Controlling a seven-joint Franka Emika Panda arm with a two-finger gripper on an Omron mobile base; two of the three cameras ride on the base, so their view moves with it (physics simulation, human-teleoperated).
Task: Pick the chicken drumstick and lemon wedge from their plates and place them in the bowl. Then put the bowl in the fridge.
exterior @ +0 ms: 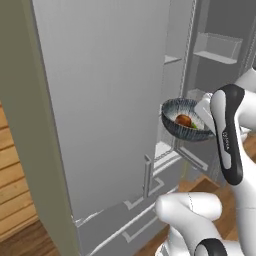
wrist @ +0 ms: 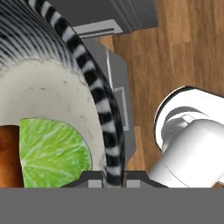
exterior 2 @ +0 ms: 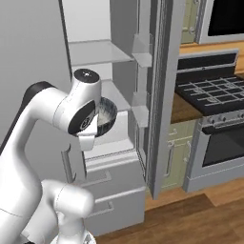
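The bowl (exterior: 177, 111), dark and patterned outside and pale inside, hangs in the air in front of the open fridge (exterior: 100, 100). In it lie the reddish-brown chicken drumstick (exterior: 183, 120) and the green lemon wedge (exterior: 194, 126). My gripper (wrist: 114, 181) is shut on the bowl's striped rim (wrist: 94, 87), one finger inside and one outside. The hand view shows the lemon wedge (wrist: 52, 153) close up beside the drumstick (wrist: 8, 157). From the right, the bowl (exterior 2: 108, 113) is half hidden behind my arm, level with the lower fridge shelf (exterior 2: 116, 97). The plates are out of view.
The fridge's right door (exterior 2: 164, 95) stands open, edge-on, with bins on its inner side. Glass shelves (exterior 2: 100, 52) sit above two bottom drawers (exterior 2: 112, 190). A stove (exterior 2: 209, 90) and oven (exterior 2: 221, 143) stand to the right, over a wooden floor (exterior 2: 200, 214).
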